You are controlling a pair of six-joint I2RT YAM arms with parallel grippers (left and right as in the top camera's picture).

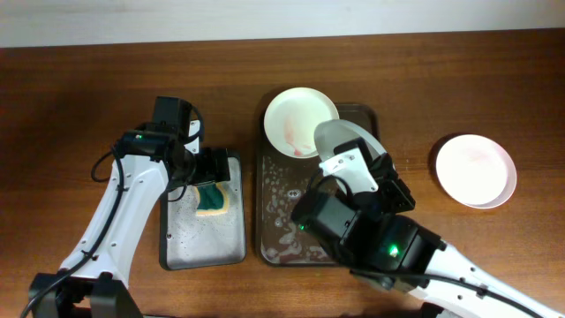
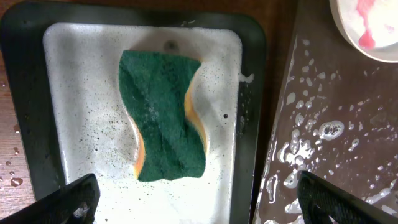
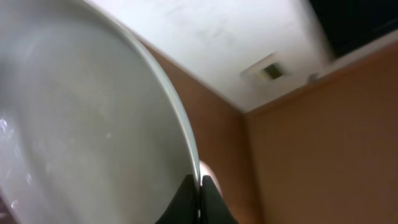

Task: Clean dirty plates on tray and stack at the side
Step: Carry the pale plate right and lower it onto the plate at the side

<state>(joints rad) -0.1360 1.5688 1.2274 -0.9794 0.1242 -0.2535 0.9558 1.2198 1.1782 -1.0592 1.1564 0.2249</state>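
Currently the cleaning step is in hand: the right gripper point(image 3: 200, 194) is clamped on the rim of the pale grey-green round plate point(image 1: 340, 134), holding it tilted above the large dark brown rectangular tray point(image 1: 275, 238); the left gripper point(image 2: 199, 208) hangs wide open and empty over the green-and-yellow sponge point(image 2: 165, 115) in the small grey metal tray point(image 2: 31, 37); a white round plate with red smears point(image 1: 296, 115) lies at the brown tray's far end; a second white plate point(image 1: 475, 170) rests on the wooden table point(image 1: 71, 88) to the right, well apart. By judgement, the next move is to lower the right gripper with its plate, then with the left gripper close on the sponge and lift it over both raised rims; open table on the right leaves room for stacking.
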